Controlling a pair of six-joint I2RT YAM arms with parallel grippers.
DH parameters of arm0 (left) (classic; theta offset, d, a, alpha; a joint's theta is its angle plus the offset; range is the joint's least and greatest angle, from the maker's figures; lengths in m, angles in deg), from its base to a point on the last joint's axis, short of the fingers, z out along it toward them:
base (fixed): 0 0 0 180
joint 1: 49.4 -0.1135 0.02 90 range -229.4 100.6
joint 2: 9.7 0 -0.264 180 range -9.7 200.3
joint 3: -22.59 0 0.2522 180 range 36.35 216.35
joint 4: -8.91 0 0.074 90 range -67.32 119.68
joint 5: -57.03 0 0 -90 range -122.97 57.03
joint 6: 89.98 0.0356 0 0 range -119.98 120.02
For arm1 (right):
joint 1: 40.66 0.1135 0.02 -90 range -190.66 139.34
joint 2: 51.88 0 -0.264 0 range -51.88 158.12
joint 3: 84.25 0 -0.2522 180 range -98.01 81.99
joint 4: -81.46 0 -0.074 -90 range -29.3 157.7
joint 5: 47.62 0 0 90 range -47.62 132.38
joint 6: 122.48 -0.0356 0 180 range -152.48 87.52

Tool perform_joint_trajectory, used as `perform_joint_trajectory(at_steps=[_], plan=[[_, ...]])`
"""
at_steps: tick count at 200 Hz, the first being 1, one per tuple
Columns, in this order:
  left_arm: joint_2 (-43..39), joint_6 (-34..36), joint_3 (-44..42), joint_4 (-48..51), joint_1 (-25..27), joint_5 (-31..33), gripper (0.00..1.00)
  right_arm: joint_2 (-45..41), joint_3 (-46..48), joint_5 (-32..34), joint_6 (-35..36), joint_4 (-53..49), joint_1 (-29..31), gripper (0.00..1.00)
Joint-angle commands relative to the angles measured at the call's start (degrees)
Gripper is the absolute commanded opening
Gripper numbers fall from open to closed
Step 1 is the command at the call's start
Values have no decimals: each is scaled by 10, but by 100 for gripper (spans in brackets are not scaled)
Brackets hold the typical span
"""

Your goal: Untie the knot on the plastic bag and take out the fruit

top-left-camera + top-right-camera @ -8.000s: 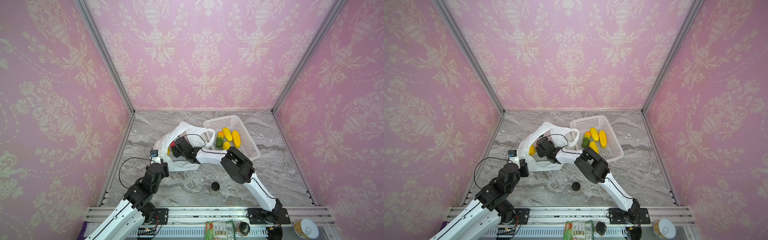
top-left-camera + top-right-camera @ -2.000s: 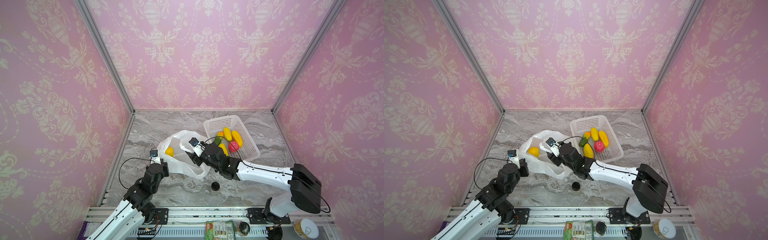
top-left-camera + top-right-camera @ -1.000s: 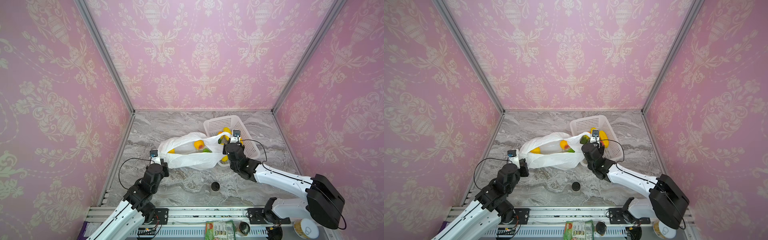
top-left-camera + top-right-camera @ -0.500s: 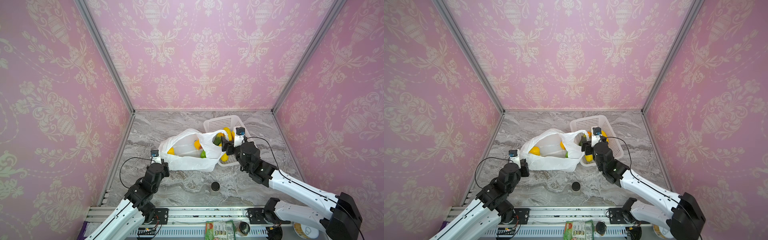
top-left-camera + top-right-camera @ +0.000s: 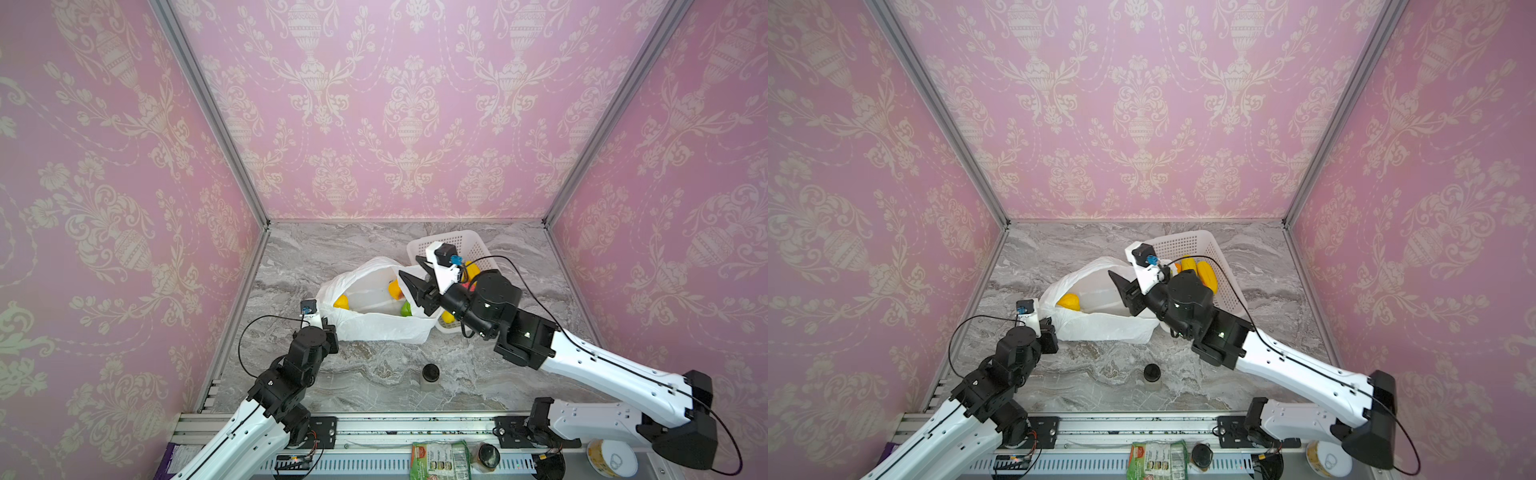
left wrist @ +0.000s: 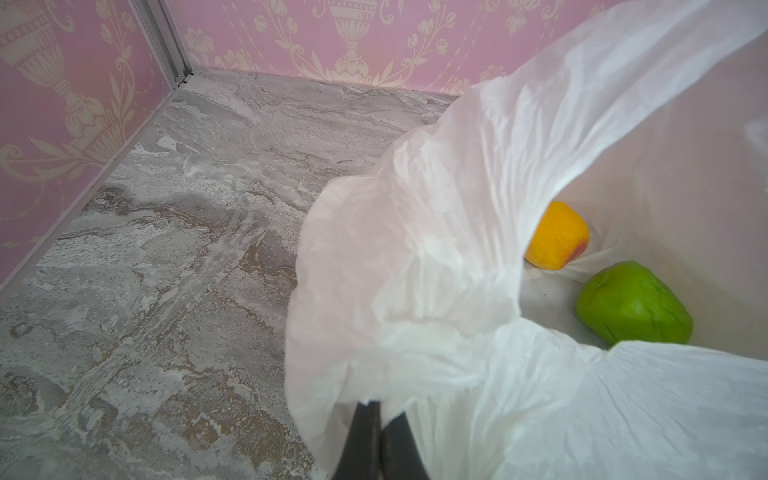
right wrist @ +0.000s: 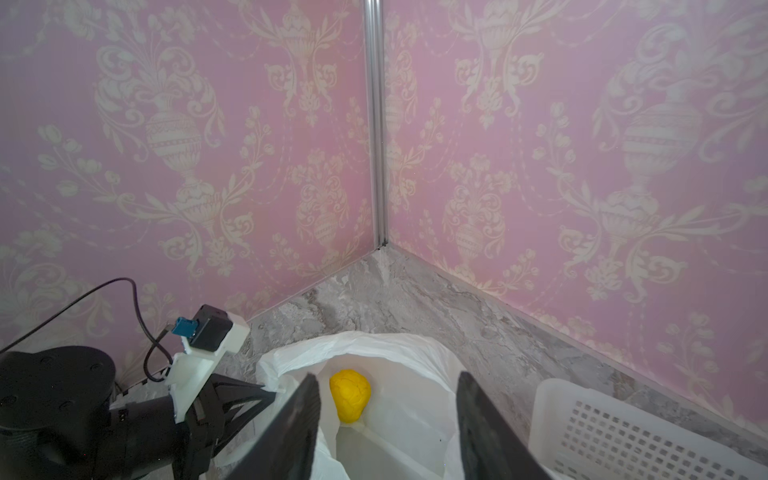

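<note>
Near arm: left gripper (image 6: 379, 415) has its jaws pinched together on the rim of the thin, crinkly white plastic bag (image 5: 374, 328), which lies mid-table. Over the bag's mouth: right gripper (image 7: 387, 378), jaws apart, nothing between them. I see no knot anywhere. The mouth gapes, so I judge the untying done and the unloading under way.

Remaining fruit on the bag floor: a lumpy yellow toy piece (image 7: 350, 395), a pink-tinged orange-yellow piece (image 6: 557, 237) and a lumpy green piece (image 6: 633, 303). More yellow pieces sit in the white perforated plastic basket (image 5: 1187, 243) just beside the bag.

For the pick, I'd hold the left pinch taut to prop the rim, drop the right jaws straight in, straddle one piece only, and trap no film with it. The pieces are glossy and rounded, so likely to squirt out; I'd close across the widest part.

Writing: the green printed packet (image 5: 439, 457) at the front rail has text too small to read. Nothing else is legible.
</note>
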Motion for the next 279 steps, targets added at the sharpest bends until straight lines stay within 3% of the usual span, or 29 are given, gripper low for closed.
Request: perform_joint_trajectory(at_steps=[1,42,74,96,115,166,203,256,279], plan=[[-15,2,1,11,-5,-10,0,111,-12,-31,-24,-50,6,48],[-63,5,23,47,-5,-10,0,263,-51,-28,-67,-26,5,41],[-75,-1,53,79,-5,-17,0,325,-88,-60,-87,-33,5,40],[-68,0,72,99,-5,0,0,343,-82,-126,-95,6,17,47],[-55,0,90,114,-5,14,0,364,-76,-132,-102,46,41,57],[-12,-19,196,208,-5,14,0,451,-122,-168,-130,71,64,59],[-5,-14,292,287,-5,4,0,450,-103,-202,-110,112,69,56],[111,18,355,363,-8,-65,0,399,-29,-307,-32,191,70,55],[128,48,395,392,-8,-80,0,370,8,-303,-11,188,68,56]])
